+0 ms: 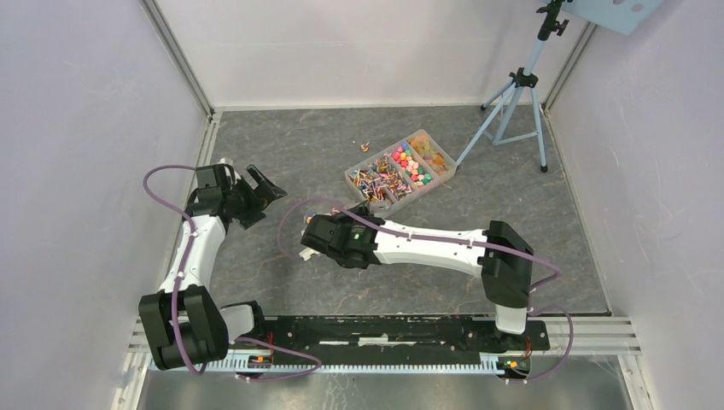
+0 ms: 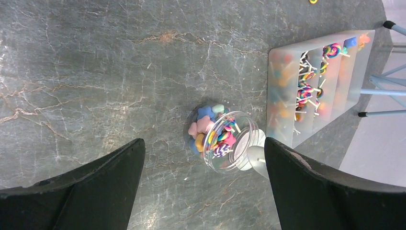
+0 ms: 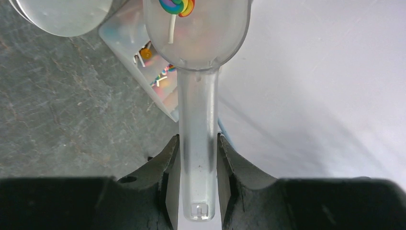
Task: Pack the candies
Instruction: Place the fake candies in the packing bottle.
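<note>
Right gripper [image 3: 197, 143] is clenched on the handle of a clear plastic scoop [image 3: 197, 43], its fingers pinching the stem from both sides, low down. We judge that grip is meant to hold the bowl level and well ahead of the wrist, so the load does not spill. In the bowl lies one rainbow lollipop [image 3: 177, 5], its stick pointing back toward the wrist. Just beside the bowl, on its left in the right wrist view, sits the glass jar [image 2: 225, 141]. From the left wrist view the bowl is touching or nearly touching the jar's rim, and we cannot tell which. The jar is partly filled with candies [image 2: 207, 125] — stars, swirls, pink and blue pieces. We read this as the tipping step: the lollipop has to clear the rim and drop in.

Left gripper [image 1: 263, 202] hangs spread wide and empty above the table [image 2: 95, 72], looking down on the jar from a little way off. We take it as standing by, perhaps to steady the jar, but it touches nothing. Beyond the jar lies the divided tray [image 2: 280, 105], its compartments full of more candies, with lollipops showing in at least one. A few loose pieces [image 1: 365, 145] lie on the table past the tray. Plenty is left to move — we judge the packing far from done.
</note>
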Motion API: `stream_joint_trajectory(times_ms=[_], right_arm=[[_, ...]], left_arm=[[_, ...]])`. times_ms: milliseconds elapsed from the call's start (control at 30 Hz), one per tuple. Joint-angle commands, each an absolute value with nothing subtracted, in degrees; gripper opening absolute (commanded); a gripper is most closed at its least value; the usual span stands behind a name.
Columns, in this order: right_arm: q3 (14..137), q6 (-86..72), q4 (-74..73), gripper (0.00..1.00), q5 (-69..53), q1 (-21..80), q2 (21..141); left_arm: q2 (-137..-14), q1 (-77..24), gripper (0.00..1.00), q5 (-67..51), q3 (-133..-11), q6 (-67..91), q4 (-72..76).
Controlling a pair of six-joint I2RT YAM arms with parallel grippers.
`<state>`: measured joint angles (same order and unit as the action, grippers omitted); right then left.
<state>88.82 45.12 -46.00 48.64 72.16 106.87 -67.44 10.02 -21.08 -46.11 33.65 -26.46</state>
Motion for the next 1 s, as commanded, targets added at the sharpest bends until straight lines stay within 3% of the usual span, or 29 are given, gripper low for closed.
stream_joint_trajectory(times_ms=[0,633,800,967], right_arm=[[91.70,47.65,-45.32,0.00,56.06,73.81,107.74],[93.56,51.08,-44.28,0.00,63.47,76.29,109.78],[94.28,43.68,-46.98,0.00,58.42,75.36,107.81],[91.20,24.47,-53.15,0.00,50.25,71.41,101.52]], left_arm=[[-66.42,10.37,1.00,-23.52,-46.14,33.93,-24.43],[-66.63,10.71,1.00,-25.51,-46.15,33.61,-24.34],[-66.63,10.76,1.00,-27.15,-46.10,32.95,-23.94],[-66.76,10.64,1.00,-33.12,-45.29,32.21,-21.09]])
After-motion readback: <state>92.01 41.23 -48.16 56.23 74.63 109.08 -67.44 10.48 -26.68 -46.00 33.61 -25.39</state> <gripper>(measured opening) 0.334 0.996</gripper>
